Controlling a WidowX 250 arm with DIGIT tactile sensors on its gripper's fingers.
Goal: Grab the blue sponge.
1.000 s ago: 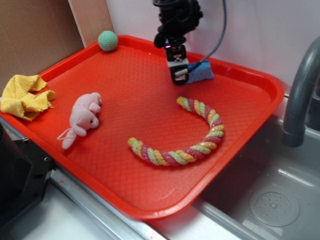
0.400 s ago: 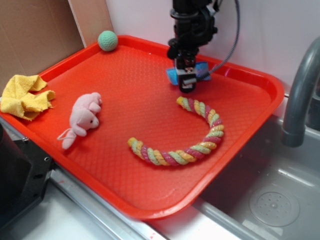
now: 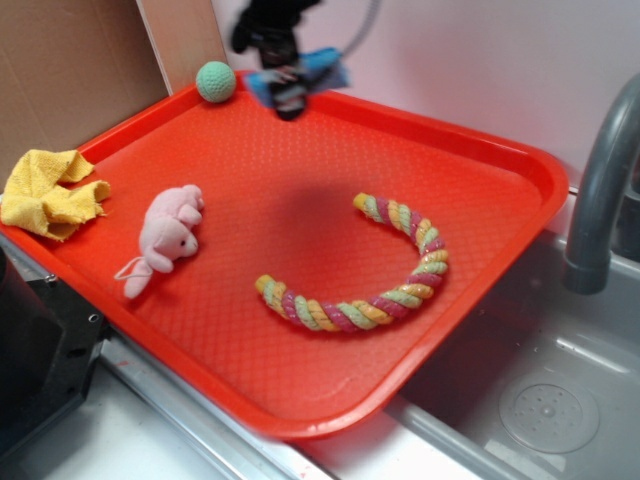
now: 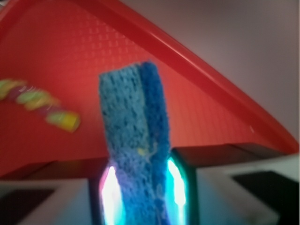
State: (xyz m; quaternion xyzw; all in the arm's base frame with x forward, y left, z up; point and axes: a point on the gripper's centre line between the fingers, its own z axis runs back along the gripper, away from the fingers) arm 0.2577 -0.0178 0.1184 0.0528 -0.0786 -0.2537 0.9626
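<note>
Since earlier frame: gripper (image 3: 290, 95) moved a little left from tray's (image 3: 520, 165) back-right area near rope toy, sponge (image 3: 312, 68) carried with it, lifted clear of tray. Gripper pinching sponge (image 4: 136, 140) near its middle, an end sticking out on each side. Your risks: soft foam slipping loose under fast swing; arm clipping ball or wall behind tray.

Arm (image 3: 265, 25): black, motion-blurred in the exterior view, above the far edge of the tray. Cable (image 3: 362, 30): one grey lead curving off its upper part. Gripper (image 4: 143, 185): two fingers (image 4: 108, 192) with pads glowing white, edged in cyan and green; pale grey housing with dark recesses on both sides.
</note>
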